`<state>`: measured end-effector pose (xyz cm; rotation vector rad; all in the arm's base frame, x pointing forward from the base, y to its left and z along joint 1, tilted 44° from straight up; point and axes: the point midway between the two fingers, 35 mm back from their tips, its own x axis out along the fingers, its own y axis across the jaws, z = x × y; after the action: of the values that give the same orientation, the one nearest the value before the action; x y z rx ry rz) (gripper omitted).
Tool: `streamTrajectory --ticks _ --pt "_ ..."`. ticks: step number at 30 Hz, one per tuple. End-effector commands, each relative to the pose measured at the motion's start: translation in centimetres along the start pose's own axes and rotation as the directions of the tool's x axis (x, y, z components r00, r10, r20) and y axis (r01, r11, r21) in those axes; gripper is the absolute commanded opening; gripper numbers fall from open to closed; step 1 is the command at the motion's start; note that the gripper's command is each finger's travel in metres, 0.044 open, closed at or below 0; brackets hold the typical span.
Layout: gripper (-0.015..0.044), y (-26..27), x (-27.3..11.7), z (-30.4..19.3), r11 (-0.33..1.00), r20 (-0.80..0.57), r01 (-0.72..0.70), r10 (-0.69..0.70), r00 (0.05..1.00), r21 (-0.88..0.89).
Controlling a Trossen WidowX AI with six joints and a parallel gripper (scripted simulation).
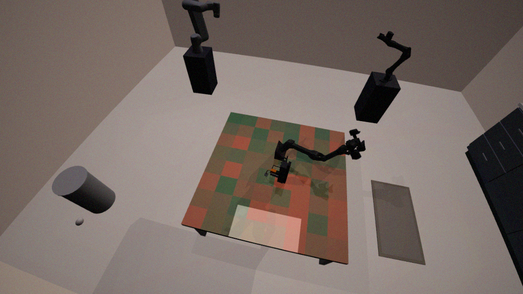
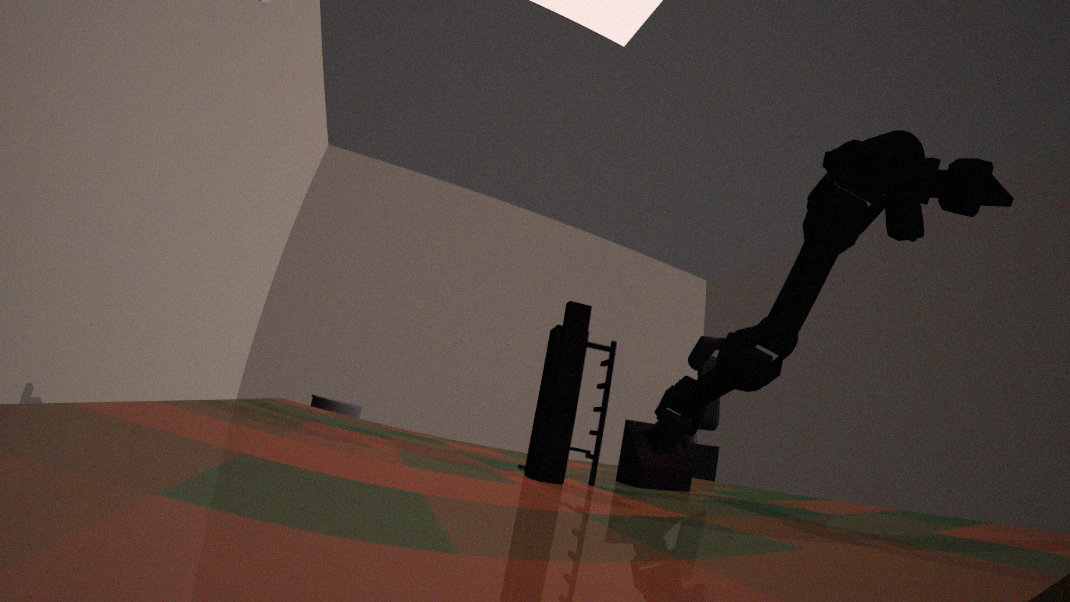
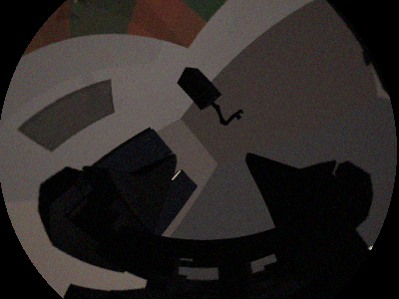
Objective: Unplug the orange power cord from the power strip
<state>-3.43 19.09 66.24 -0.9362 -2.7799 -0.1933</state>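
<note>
Hanging wide open with nothing held, claw [image 1: 356, 144] out past the tabletop [image 1: 219, 204] edge; orange power cord [image 1: 272, 170] sitting plugged into power strip [image 1: 282, 171], well apart from claw.

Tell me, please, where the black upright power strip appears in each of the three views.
Top: the black upright power strip stands near the middle of the checkered red-and-green table, with the orange plug on its left side.
Exterior: it is the tall dark slab left of the arm's base.
Wrist: not in it.
Shared landmark: the checkered table.
</note>
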Motion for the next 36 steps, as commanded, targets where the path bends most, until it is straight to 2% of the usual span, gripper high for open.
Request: streamTrajectory --ticks 1,4,9,15,23,30,36 --pt "0.0374 -0.1 0.0 -0.1 1.0 -0.004 0.003 -0.003 1.0 -0.004" --pt "0.0295 -2.0 0.4 -1.2 0.997 -0.067 0.036 -0.041 0.997 -0.065" --pt "0.0164 -9.8 0.5 -3.2 0.953 -0.167 0.145 -0.194 0.967 -0.267" --pt "0.016 -18.5 -1.1 -4.6 0.854 -0.247 0.236 -0.38 0.891 -0.463" --pt "0.016 -29.9 -6.4 -4.8 0.652 -0.306 0.292 -0.643 0.702 -0.7" --pt "0.016 -37.5 -12.9 -3.4 0.465 -0.3 0.267 -0.821 0.485 -0.844" --pt "0.016 -43.4 -20.3 -0.8 0.288 -0.242 0.17 -0.938 0.249 -0.942"
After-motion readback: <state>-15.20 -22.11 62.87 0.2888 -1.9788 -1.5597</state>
